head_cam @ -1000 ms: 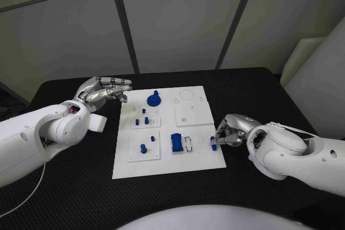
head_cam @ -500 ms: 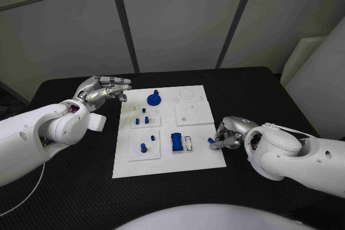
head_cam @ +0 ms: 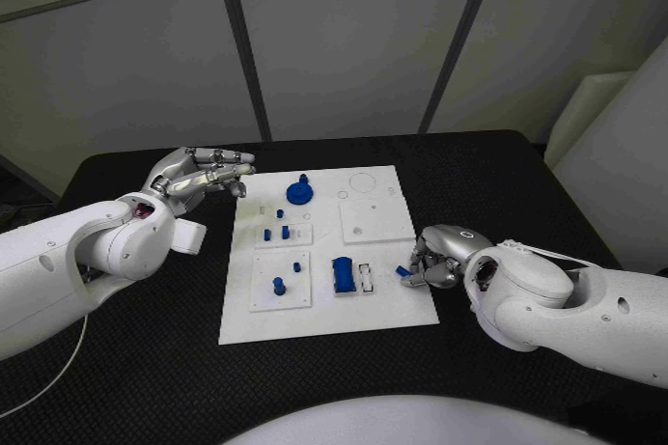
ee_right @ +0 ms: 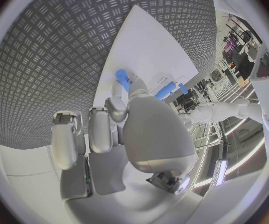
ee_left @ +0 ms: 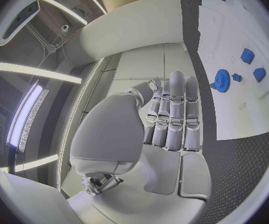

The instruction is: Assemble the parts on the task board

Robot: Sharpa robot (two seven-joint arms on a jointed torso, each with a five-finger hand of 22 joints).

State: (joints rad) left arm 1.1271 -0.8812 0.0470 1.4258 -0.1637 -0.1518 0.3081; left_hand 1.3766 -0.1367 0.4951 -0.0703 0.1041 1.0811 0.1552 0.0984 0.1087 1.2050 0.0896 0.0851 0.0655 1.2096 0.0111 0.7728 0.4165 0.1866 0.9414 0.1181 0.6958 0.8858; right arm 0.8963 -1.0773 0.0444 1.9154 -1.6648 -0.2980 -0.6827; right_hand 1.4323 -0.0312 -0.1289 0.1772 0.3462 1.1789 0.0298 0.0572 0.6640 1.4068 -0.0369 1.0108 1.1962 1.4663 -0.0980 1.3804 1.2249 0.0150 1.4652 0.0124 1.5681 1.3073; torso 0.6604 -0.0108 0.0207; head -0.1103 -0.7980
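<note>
Blue part (head_cam: pixel 406 269) — small, rigid, likely light and slick — sits pinched in the right hand's (head_cam: pixel 443 257) fingertips at the task board's (head_cam: pixel 327 315) right edge; best gripped across its sides — left hand (head_cam: pixel 202 175) hovers curled, holding nothing.

The right hand (ee_right: pixel 125 129) is over the black textured table (ee_right: pixel 54 50), its fingers (ee_right: pixel 69 139) held straight and close together. A small blue part (ee_right: pixel 122 77) sits pinched at the tip of the thumb and a finger, over the white task board (ee_right: pixel 150 45). Further blue parts (ee_right: pixel 166 90) lie beyond, though their shapes are hard to tell.
</note>
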